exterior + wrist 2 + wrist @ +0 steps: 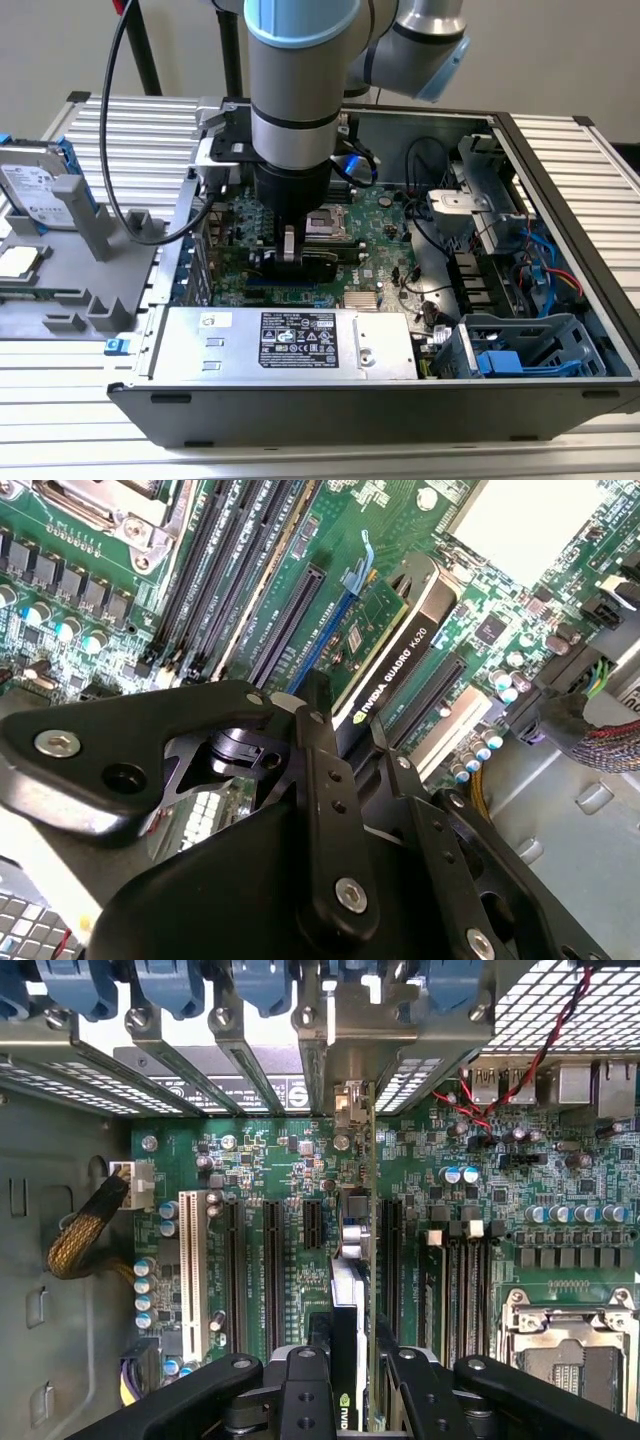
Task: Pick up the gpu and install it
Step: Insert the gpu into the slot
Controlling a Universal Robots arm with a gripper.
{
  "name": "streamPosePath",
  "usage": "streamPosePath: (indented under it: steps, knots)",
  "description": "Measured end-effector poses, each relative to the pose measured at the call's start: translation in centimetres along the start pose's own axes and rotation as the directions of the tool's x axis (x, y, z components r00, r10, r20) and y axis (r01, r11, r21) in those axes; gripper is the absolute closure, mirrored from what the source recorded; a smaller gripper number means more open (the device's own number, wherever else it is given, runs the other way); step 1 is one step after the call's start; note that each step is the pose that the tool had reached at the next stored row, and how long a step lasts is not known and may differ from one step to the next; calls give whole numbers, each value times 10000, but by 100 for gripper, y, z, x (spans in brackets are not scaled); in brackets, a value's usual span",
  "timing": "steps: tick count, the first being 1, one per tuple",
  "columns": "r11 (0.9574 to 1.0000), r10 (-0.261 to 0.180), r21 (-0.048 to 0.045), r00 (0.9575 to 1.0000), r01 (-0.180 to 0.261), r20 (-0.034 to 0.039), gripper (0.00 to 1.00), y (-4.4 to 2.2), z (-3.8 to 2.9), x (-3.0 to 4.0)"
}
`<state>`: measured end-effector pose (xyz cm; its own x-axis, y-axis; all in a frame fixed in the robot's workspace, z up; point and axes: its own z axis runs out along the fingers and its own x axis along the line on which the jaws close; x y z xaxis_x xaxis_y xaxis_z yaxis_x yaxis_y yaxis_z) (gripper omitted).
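Observation:
My gripper [289, 262] reaches down into the open computer case [560, 170], shut on the gpu [312, 266]. The card stands on edge over the large green motherboard [385, 225], close to the expansion slots. In the second wrist view, the gpu [398, 652] shows its black cooler and green board beside a blue slot [322, 640], with my gripper [345, 748] clamped on its near end. In the first wrist view, the gpu [354, 1290] appears edge-on between my gripper [352, 1392] and the rear slot openings, its silver bracket [349, 1100] at the case's back wall. Whether its edge sits in a slot I cannot tell.
A silver power supply [290, 345] runs along the case's near side. The CPU socket [330, 222] lies just beyond the card. Blue drive bays [520, 355] and cables fill the exterior view's right. A hard drive [30, 190] rests on a grey fixture [95, 300] outside the case.

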<state>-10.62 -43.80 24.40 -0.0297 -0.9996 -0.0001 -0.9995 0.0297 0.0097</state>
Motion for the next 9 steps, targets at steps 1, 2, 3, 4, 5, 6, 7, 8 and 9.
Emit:
streamPosePath:
  steps: [1, 2, 3, 4, 5, 6, 7, 8, 9]
  knots:
    - [10000, 0, 0, 10000, 0, 0, 100, 0, 0, 0]
    - [10000, 0, -1, 10000, 0, -1, 100, 0, 1, 0]
    - [10000, 0, 0, 10000, 0, 0, 100, 0, 1, 0]
    - [10000, 0, 0, 10000, 0, 1, 100, 0, 2, 0]
    - [10000, 0, 1, 10000, 0, 2, 100, 0, 3, 0]
    - [10000, 0, 1, 10000, 0, 2, 100, 0, 3, 0]
    - [10000, 1, 1, 10000, -1, 0, 100, 0, 3, 0]
    - [10000, 1, 1, 10000, -1, -2, 100, 0, 3, 0]
    - [10000, 0, 1, 10000, 0, -4, 100, 0, 3, 0]
